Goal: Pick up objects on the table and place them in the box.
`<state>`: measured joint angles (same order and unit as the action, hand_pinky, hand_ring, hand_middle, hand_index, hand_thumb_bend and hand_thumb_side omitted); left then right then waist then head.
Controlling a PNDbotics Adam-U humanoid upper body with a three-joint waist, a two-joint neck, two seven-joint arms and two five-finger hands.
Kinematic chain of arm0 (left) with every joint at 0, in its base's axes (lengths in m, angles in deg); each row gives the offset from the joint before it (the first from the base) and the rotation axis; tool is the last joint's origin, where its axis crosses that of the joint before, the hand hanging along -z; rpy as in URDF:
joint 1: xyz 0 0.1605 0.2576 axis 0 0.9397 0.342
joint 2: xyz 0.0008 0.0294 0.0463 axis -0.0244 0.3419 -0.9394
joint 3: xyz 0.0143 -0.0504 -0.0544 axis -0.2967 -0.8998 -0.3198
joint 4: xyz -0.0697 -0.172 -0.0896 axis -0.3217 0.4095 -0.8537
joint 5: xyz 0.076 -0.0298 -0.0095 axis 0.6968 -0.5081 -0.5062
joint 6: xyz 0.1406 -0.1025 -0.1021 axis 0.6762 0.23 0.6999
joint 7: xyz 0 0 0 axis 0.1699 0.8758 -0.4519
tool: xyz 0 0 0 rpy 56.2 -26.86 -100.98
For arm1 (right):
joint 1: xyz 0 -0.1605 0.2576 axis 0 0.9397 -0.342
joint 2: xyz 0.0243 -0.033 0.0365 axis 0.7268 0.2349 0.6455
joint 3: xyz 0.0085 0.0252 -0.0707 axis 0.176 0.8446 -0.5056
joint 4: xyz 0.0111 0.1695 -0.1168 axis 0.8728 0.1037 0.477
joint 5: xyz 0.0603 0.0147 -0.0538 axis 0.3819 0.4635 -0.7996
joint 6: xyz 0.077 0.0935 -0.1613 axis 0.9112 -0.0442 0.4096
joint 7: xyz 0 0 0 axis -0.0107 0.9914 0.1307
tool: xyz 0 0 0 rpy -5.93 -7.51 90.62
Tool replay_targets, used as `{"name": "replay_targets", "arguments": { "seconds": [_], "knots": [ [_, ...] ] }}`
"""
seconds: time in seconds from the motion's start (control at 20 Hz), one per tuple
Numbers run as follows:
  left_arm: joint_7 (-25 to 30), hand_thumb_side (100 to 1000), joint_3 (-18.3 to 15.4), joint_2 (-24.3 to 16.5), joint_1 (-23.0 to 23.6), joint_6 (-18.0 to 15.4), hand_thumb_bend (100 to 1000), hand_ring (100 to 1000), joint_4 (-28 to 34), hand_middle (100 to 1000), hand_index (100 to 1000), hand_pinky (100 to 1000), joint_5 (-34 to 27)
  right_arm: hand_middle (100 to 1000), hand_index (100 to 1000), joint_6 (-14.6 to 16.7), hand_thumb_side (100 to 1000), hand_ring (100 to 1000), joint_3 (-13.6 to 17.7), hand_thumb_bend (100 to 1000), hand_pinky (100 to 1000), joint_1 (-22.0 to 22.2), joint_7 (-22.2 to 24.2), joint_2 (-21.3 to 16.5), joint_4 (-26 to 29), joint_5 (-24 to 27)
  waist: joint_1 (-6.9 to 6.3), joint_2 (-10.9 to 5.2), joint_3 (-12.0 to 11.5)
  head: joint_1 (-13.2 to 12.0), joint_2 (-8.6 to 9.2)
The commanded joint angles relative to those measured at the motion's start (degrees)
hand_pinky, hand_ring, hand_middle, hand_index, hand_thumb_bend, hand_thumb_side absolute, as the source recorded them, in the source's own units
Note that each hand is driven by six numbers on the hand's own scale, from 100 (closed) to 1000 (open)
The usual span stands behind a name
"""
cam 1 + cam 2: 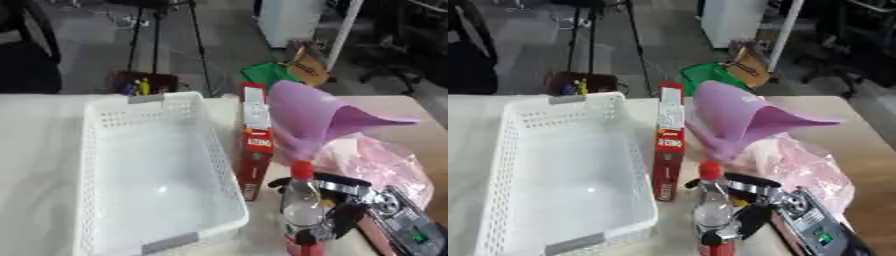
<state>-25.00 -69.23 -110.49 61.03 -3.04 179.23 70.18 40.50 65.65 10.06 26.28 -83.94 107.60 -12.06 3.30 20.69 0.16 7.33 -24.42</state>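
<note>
A clear plastic bottle [304, 205] with a red cap stands upright at about 5 o'clock on the surface [35, 150], the robot's right hand [346, 207] wrapped around it, dark fingers [343, 217] curled against its lower body. The white perforated basket [105, 125], serving as the box, sits just to the bottle's 9 o'clock, its interior bare. Between basket and bottle, a long red and white carton [255, 142] stands upright on its end beside the basket's right wall. At the bottle's 12 o'clock a large purple sheet [319, 117] lies curled, its corner pointing toward 3 o'clock. A crumpled pink plastic bag [385, 165] rests beneath the corner, beside the right hand at 1 o'clock. Beyond the surface's far edge, a green bag [710, 75] and a tripod's [162, 35] legs stand on the floor. The left hand does not appear in either view.
</note>
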Motion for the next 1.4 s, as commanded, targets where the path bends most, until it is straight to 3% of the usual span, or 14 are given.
{"name": "replay_targets", "arguments": {
  "seconds": [0.05,0.25,0.4,0.45,0.5,0.8,1.4],
  "knots": [
    [0.2,1000,-0.6,-1.3,-0.6,-0.1,100,821,1.0,758,738,854,0.2,507,625,7.0,353,1000,0.8,628,952,-0.8,7.2,-2.1,1.3,0.2,-0.19,-1.17,0.1,-0.1,0.54],
    [0.2,1000,-0.6,-1.3,-0.6,-0.1,100,821,1.0,759,738,855,0.2,520,639,7.0,221,977,0.7,653,944,-0.4,7.2,-2.1,1.2,-0.7,-0.26,-1.1,0.2,0.0,0.57],
    [0.2,1000,-0.7,-1.3,-0.6,0.0,100,821,1.0,759,738,855,0.2,527,645,7.1,199,974,0.5,658,942,-0.1,7.2,-2.0,1.1,-1.3,-0.32,-1.05,0.2,0.0,0.62],
    [0.2,1000,-0.7,-1.3,-0.6,0.0,100,822,1.0,759,738,855,0.2,548,662,7.1,110,964,0.5,675,936,0.0,7.2,-2.0,1.1,-1.5,-0.33,-1.04,0.2,0.0,0.63],
    [0.2,1000,-0.7,-1.3,-0.6,0.0,100,822,1.0,759,738,855,0.2,552,664,7.1,100,961,0.4,680,932,0.1,7.2,-2.1,1.1,-1.8,-0.36,-1.04,0.3,0.1,0.66],
    [0.4,1000,-0.7,-1.3,-0.6,0.0,100,822,1.0,759,737,855,0.2,555,667,7.7,122,941,0.4,720,920,0.5,7.2,-2.1,1.1,-2.5,-0.48,-1.09,0.4,0.4,0.87],
    [0.9,1000,-0.7,-1.4,-0.5,0.0,100,822,1.0,760,737,856,0.1,548,664,7.6,119,934,0.9,717,915,0.3,7.2,-2.2,1.7,-1.4,-0.51,-1.11,0.4,0.6,1.14]
  ]
}}
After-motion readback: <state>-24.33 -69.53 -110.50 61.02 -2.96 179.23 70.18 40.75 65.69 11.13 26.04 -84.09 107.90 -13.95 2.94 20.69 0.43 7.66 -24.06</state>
